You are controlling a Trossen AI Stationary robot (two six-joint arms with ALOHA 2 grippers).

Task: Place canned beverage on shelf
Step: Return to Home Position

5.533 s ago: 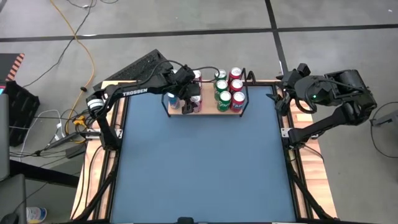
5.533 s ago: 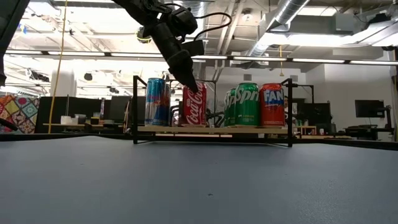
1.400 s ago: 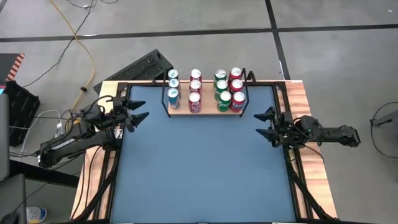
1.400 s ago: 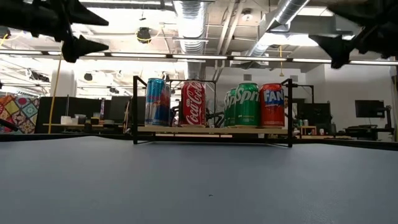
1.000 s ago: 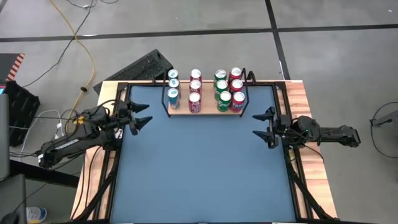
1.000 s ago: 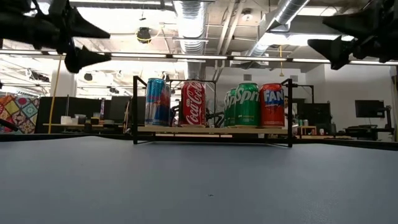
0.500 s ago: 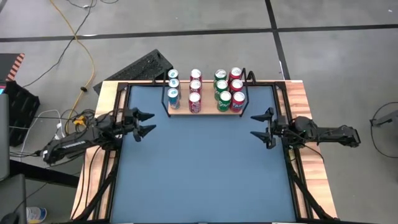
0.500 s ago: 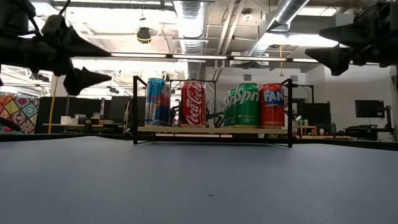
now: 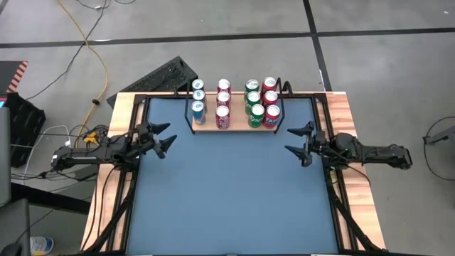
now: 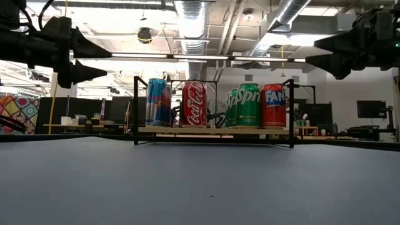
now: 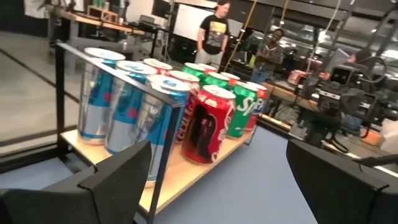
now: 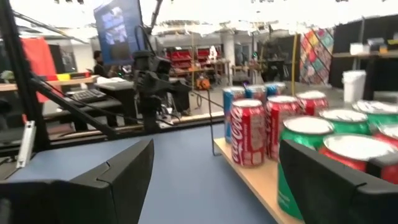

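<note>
High view: over the tabletop (image 9: pixel 227 199) side edges, left tool (image 9: pixel 169 135) and right tool (image 9: pixel 290 140) were seen spread wide, empty, nothing touched. Beyond and between them, at the far edge, the shelf (image 9: pixel 238 122) was laid crosswise, roughly equidistant from both, with all cans (image 9: pixel 223 99) stood upright on it.

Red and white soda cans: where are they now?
High view: the red and white soda cans form the light-wood shelf's second column from left, between blue cans and green cans.
</note>
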